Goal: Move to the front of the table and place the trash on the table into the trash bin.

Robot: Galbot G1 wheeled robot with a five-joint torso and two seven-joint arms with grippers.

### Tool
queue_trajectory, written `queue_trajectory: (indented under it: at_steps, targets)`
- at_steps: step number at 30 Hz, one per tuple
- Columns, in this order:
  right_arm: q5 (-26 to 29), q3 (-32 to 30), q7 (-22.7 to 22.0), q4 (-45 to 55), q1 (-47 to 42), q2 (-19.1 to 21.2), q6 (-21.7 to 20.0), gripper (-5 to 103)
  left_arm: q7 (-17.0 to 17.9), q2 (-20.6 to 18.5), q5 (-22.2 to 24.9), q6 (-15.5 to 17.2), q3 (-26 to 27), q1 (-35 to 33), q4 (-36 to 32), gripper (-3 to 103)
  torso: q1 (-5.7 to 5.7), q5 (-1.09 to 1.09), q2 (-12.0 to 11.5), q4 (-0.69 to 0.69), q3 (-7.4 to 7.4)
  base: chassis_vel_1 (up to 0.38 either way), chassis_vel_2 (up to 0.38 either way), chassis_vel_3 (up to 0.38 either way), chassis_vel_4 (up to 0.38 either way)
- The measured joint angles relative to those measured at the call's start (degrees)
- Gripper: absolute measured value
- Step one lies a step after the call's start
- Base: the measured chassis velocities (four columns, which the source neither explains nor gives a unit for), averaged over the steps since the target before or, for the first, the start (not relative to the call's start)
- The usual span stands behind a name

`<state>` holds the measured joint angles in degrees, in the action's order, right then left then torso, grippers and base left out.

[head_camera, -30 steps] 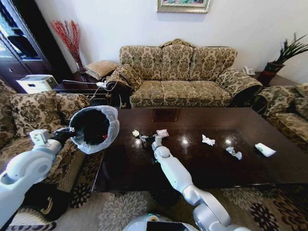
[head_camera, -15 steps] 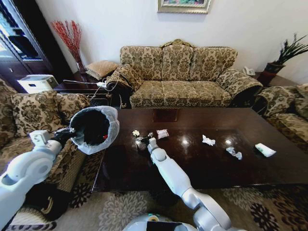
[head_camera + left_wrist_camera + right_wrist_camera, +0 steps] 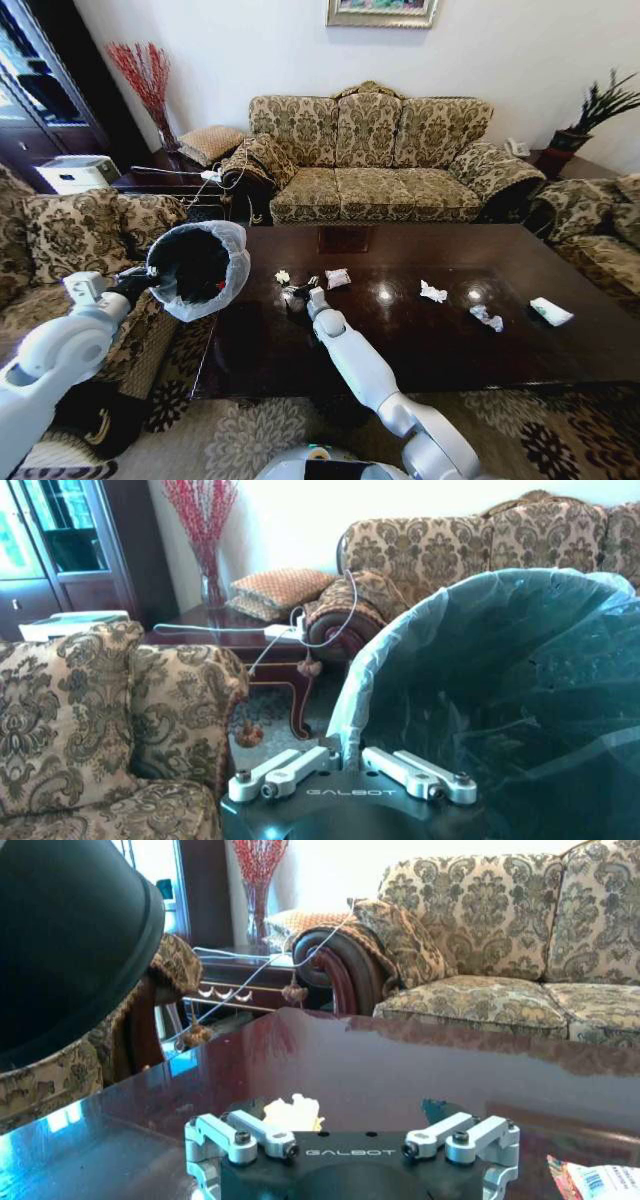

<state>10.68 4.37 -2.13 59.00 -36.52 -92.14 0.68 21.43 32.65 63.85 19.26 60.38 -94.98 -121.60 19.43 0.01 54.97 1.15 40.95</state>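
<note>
Head view showed the left gripper (image 3: 140, 280) clamped on the tilted trash bin (image 3: 200, 268) beside the table (image 3: 420, 350); the right gripper (image 3: 296, 292) (fingers spread) neared a paper wad (image 3: 282, 277), with several scraps left.

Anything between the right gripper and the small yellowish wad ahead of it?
In the right wrist view the yellowish wad sits just beyond the right gripper, nothing between them but bare glossy table. The head view agrees.
</note>
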Motion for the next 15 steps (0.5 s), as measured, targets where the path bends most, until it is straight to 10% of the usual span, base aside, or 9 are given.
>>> queue_trajectory:
  at_steps: [15]
  targets:
    - [0.71,0.32,0.0,-0.67,0.14,0.01,0.47,100,-0.1,-0.2,-0.12,-0.02,-0.69,0.3,0.1,0,0.0,-0.07,0.0,0.01,0.0,0.072,0.07,-0.079,-0.074]
